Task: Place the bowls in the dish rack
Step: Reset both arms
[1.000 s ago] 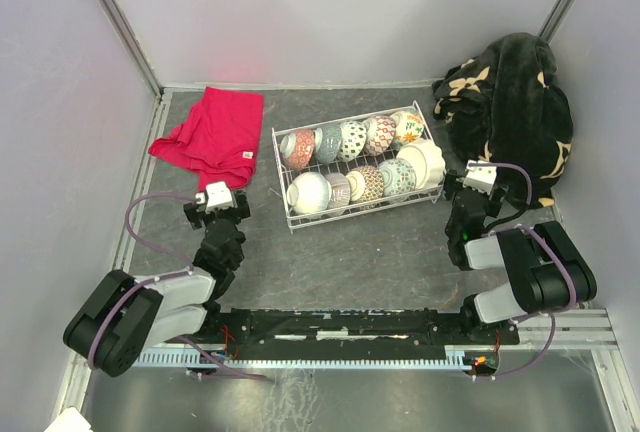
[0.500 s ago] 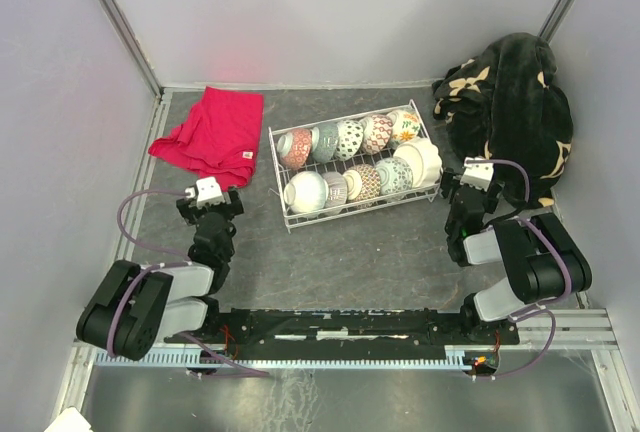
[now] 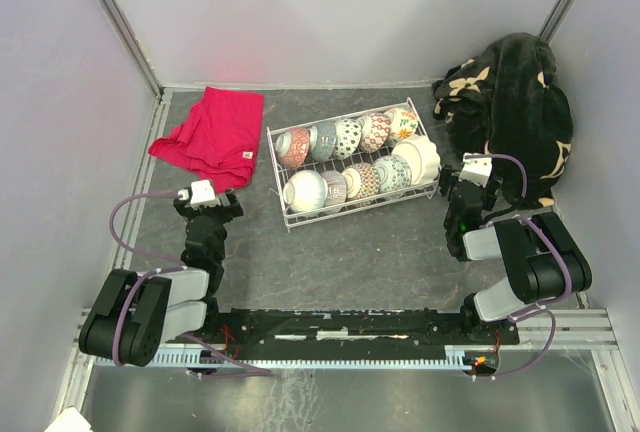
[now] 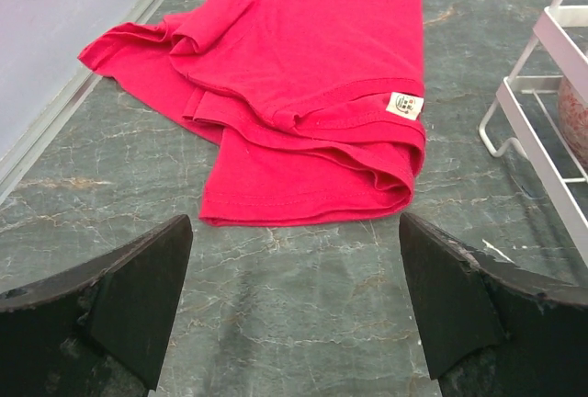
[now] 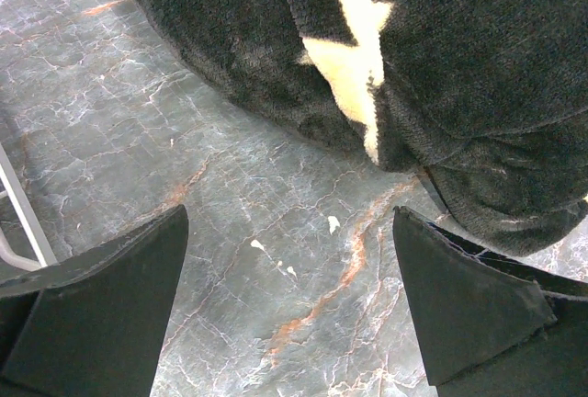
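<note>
About 10 small bowls (image 3: pixel 352 157), all in the dish rack (image 3: pixel 283 210) at the middle of the table (image 3: pixel 380 252), set on edge in 2 rows, rims leaning one against the next. Exact count of the front row uncertain from above, owing to overlap. No bowl seen loose outside the rack. Judged ceramic: stiff, glazed and slick, light enough for 1 gripper, apt to chip if knocked against wire or a neighbour. Best taken by the rim, 1 finger inside and 1 outside, at the upper edge clear of the next bowl. Left gripper (image 4: pixel 294 232) spread wide and empty, low over bare table just short of the red cloth (image 4: pixel 303 75), rack wire off to its right. Right gripper (image 5: pixel 289 218) likewise spread and empty, facing the black blanket (image 5: pixel 413 66), rack wire at its left. Loading judged done, or very nearly so
</note>
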Tool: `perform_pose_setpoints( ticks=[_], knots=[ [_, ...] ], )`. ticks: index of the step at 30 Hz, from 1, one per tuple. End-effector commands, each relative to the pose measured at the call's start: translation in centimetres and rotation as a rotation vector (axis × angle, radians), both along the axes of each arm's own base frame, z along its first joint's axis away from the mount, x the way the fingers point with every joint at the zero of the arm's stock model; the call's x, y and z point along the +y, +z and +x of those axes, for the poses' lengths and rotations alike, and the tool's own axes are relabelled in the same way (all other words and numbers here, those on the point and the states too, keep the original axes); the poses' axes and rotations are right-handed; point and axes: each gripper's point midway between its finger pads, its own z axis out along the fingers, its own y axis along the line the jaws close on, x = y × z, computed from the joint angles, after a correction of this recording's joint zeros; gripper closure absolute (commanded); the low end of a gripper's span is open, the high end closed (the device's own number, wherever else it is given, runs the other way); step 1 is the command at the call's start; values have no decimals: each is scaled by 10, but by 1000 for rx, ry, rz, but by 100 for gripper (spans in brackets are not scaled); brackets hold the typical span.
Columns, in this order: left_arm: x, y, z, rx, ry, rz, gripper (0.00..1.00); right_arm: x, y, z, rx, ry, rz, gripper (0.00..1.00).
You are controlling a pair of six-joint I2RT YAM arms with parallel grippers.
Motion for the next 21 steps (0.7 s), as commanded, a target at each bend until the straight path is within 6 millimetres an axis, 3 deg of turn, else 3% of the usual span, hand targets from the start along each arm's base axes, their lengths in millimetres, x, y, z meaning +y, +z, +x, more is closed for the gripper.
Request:
perform_pose_setpoints(
  ticks=[1, 8, 21],
  knots=[
    [-1, 25, 3, -111, -18, -3, 1, 10, 5, 10, 5, 52, -6, 0],
    [-3, 21, 19, -61, -24, 63, 1, 10, 5, 10, 7, 55, -6, 0],
    [-8, -12, 50, 41, -121, 70, 1, 9, 4, 10, 11, 54, -3, 0]
  ],
)
